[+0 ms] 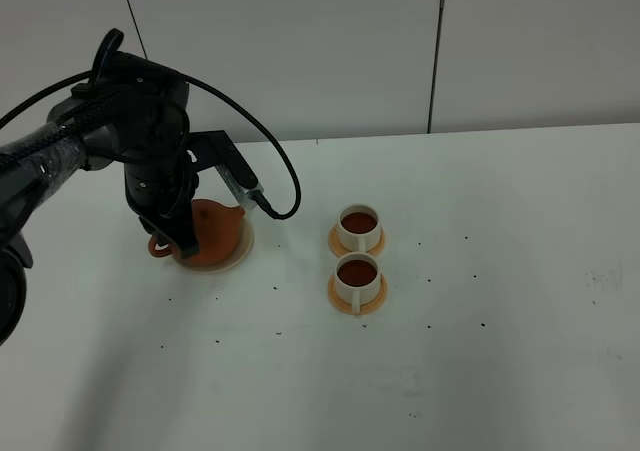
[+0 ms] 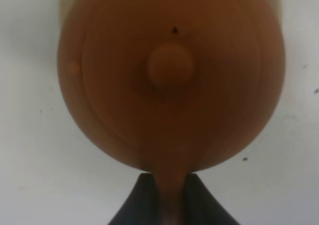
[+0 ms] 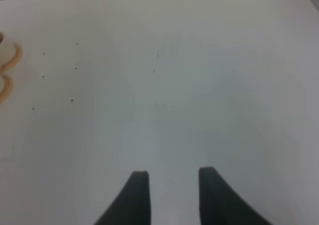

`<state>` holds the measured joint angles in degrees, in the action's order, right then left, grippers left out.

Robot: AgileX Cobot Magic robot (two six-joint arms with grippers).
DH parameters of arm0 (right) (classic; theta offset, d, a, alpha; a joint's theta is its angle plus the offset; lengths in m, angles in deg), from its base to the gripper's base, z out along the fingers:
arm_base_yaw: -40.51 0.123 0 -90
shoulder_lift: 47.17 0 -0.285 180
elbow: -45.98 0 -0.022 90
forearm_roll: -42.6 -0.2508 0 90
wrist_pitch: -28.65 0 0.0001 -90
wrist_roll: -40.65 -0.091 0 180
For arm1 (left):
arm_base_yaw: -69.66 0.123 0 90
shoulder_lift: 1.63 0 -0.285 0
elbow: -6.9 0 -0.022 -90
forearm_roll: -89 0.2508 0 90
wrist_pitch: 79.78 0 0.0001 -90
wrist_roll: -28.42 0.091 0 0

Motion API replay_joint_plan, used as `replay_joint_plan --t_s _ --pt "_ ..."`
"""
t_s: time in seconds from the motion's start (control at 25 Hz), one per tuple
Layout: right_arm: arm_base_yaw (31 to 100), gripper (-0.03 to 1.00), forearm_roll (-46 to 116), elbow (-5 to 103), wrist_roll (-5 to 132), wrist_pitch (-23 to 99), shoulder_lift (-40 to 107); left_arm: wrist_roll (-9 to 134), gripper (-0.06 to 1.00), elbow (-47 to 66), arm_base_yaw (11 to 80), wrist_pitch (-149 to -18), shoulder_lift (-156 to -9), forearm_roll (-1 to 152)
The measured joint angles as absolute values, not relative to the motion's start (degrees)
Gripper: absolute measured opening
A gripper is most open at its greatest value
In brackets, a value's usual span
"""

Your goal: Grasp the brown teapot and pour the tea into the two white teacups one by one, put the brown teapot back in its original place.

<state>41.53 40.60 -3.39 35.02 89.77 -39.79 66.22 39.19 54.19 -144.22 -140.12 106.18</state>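
Brown teapot (image 1: 214, 233) seated on cream disc (image 1: 243, 253), handle pinched by left gripper (image 2: 170, 195); right gripper (image 3: 169, 177) held spread above table (image 3: 199, 85); both white teacups (image 1: 358, 223) filled.

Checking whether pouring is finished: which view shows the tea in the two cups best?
Exterior high: both white teacups stand in full view, dark tea inside each. The right wrist view catches only blurred coaster edges; the left wrist view is filled by the brown teapot.

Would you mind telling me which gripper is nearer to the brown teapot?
Left. The left gripper grips the brown teapot by its handle, whereas the right gripper hovers over bare table, showing no teapot.
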Motion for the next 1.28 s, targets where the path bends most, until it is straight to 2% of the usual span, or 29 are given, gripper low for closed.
replay_joint_plan --t_s 0.48,0.56,0.88,1.28 --pt "41.53 0.24 40.60 -3.39 35.02 89.77 -39.79 66.21 0.18 39.28 54.26 -143.71 -140.11 106.13" --pt "41.53 0.24 40.60 -3.39 35.02 89.77 -39.79 66.16 0.21 39.28 54.26 -143.52 -140.11 106.13" --pt "41.53 0.24 40.60 -3.39 35.02 89.77 -39.79 66.16 0.45 39.28 54.26 -143.10 -140.11 105.71" --pt "41.53 0.24 40.60 -3.39 35.02 89.77 -39.79 66.16 0.49 39.28 54.26 -143.10 -140.11 104.49"
